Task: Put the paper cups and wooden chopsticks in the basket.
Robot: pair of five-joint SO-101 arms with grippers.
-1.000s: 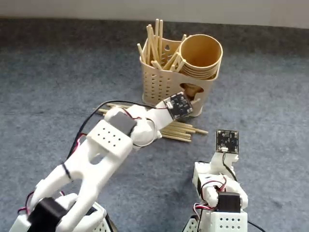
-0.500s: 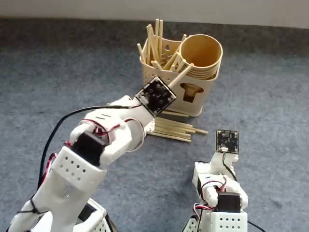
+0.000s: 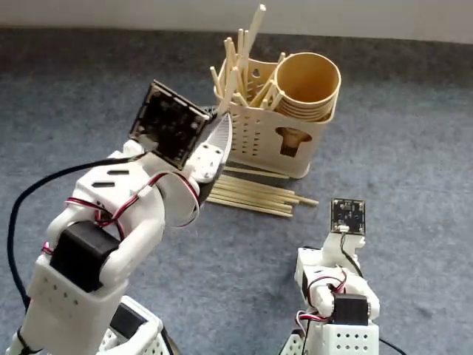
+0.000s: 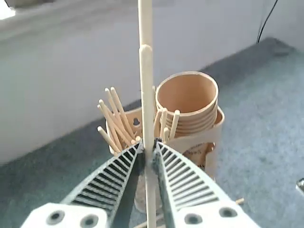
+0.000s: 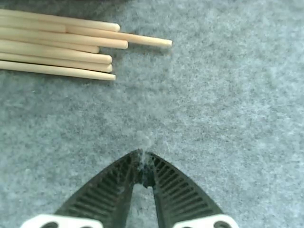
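At 9 o'clock of the basket (image 3: 266,140), the left hand (image 4: 147,146) is pinched tight on a chopstick (image 4: 147,95), possibly two pressed together. It is held upright with its top well above the rim. The basket stands toward 12 o'clock on the grey worktop (image 3: 414,170). The paper cups (image 3: 307,81) are nested in its 3 o'clock half, and none lie outside it, so that part of the job looks done. A cluster of standing chopsticks (image 3: 242,52) fills the 9 o'clock half.

Two things are left. The held one has to go in, and a bundle of loose chopsticks (image 3: 255,194) lies flat on the worktop at 6 o'clock of the basket, close against its foot. The right hand (image 5: 143,159) is closed with nothing in it. It points down at bare worktop near the tips of that bundle, at about 5 o'clock from it. I'd judge the task well past halfway, with several more trips needed for the chopsticks.
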